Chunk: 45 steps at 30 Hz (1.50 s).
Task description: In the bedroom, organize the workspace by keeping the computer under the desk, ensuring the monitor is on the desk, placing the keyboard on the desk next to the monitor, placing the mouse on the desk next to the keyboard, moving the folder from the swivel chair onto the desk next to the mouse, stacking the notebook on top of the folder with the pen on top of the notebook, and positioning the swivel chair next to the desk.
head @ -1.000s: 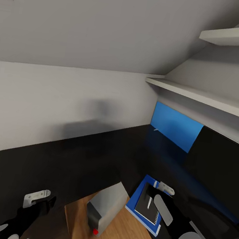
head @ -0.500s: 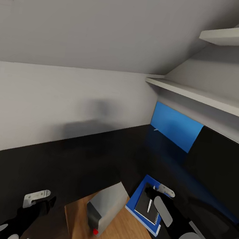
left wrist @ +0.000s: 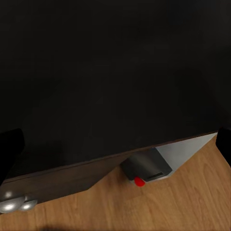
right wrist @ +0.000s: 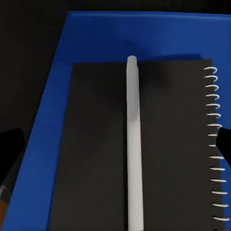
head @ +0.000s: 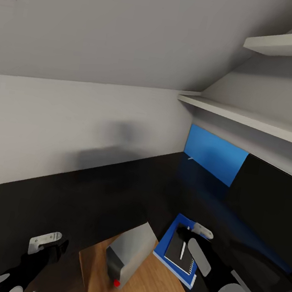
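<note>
Thin white pen [right wrist: 134,144] lying on dark-grey spiral notebook [right wrist: 96,154], stacked on flat bright-blue folder [right wrist: 43,144] at glossy black desk [head: 87,188] edge. Right gripper [head: 188,232] above, fingers spread apart either side of pen. Left gripper [head: 48,243] over desk, fingers apart, holding nothing.

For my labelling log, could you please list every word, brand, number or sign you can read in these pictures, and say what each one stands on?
There is no readable text in any view.
The computer carries only a plain red dot, no lettering.
The notebook, the pen and the folder have blank surfaces.
The monitor is black and unmarked.
The desk top shows no label.
</note>
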Motion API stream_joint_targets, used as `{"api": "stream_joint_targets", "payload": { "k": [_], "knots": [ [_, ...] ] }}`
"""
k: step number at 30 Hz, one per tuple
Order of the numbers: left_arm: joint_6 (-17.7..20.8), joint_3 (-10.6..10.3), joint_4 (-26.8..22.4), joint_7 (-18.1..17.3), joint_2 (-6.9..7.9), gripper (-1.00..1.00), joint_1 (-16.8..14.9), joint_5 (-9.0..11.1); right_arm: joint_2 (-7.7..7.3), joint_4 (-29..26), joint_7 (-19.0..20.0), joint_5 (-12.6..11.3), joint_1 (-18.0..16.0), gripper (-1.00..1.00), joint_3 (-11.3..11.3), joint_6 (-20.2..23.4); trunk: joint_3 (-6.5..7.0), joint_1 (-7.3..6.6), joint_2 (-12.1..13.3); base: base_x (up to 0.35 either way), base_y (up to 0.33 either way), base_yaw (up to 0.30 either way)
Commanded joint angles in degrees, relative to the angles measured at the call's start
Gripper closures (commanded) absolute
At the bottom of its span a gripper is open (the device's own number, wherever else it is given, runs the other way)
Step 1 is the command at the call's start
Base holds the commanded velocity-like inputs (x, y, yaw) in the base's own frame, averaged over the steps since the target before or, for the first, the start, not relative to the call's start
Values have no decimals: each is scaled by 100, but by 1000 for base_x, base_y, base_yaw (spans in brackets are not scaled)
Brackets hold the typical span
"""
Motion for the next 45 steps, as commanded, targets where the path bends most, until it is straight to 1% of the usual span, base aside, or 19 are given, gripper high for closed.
{"api": "stream_joint_targets", "payload": {
  "k": [1,10,12,14,15,16,17,18,19,21,22,25,26,30,34,38,39,40,45],
  "knots": [
    [9,-11,-11,57,6,-100,-1,60,-9,-34,-48,-35,-5,-100,35,16,-7,2,-6,0,0,0],
    [9,-8,-11,57,6,-100,-1,62,-12,-283,-78,-34,-5,-100,48,10,-7,2,-6,0,0,0],
    [9,-8,-11,57,6,-100,-1,60,-15,-419,-102,-31,-5,-100,46,9,-7,2,-6,0,0,0],
    [9,-7,-11,57,6,-100,-1,56,-19,-799,-293,-23,3,-100,48,5,-7,2,-6,0,0,0],
    [9,-7,-11,57,6,-100,-1,54,-18,-1027,-492,-5,10,-100,61,2,-7,2,-6,0,0,0],
    [9,-9,-11,57,6,-100,-1,53,-14,-1278,-774,34,19,-100,102,1,-7,2,-6,0,0,0],
    [9,-9,-11,57,6,-100,-1,53,-12,-1406,-942,60,23,-100,136,0,-7,2,-6,0,0,0],
    [9,-8,-11,57,6,-100,-1,53,-10,-1531,-1118,87,28,-100,182,2,-7,2,-6,0,0,0],
    [9,-8,-11,57,6,-100,-1,54,-8,-1762,-1471,128,37,-100,319,6,-7,2,-6,0,0,0],
    [9,-8,-11,57,6,-100,-1,56,-8,-1974,-1772,155,47,-100,513,6,-7,2,-6,0,0,0],
    [9,-7,-11,57,6,-100,-1,56,-10,-2164,-1985,168,64,-100,736,7,-7,2,-6,-9,0,0],
    [9,-7,-11,57,6,-100,-1,54,-9,-2407,-2175,176,96,-100,1042,7,-7,2,-6,-56,0,0],
    [9,-9,-11,57,6,-100,-1,53,-7,-2544,-2249,179,123,-100,1199,10,-7,2,-6,-159,0,0],
    [9,-8,-11,57,6,-100,-1,52,-3,-2776,-2326,178,188,-100,1435,14,-7,2,-6,-230,0,0],
    [9,-7,-11,57,6,-100,-1,52,10,-2999,-2370,182,271,-100,1844,16,-7,2,-6,-307,0,0],
    [9,-7,-11,57,6,-100,-1,52,73,-3036,-2379,183,285,-100,1990,16,-7,2,-6,-327,0,0],
    [9,-7,-11,57,6,-100,-1,57,166,-3043,-2385,181,290,-100,2041,16,-7,2,-6,-334,0,0],
    [9,-7,-11,57,6,-100,-1,58,202,-3040,-2386,180,292,-100,2054,16,-7,2,-6,-335,0,0],
    [9,-8,35,59,6,-100,-1,69,269,-3013,-2380,183,293,-100,2077,16,-7,2,-6,-335,0,0]
  ]
}}
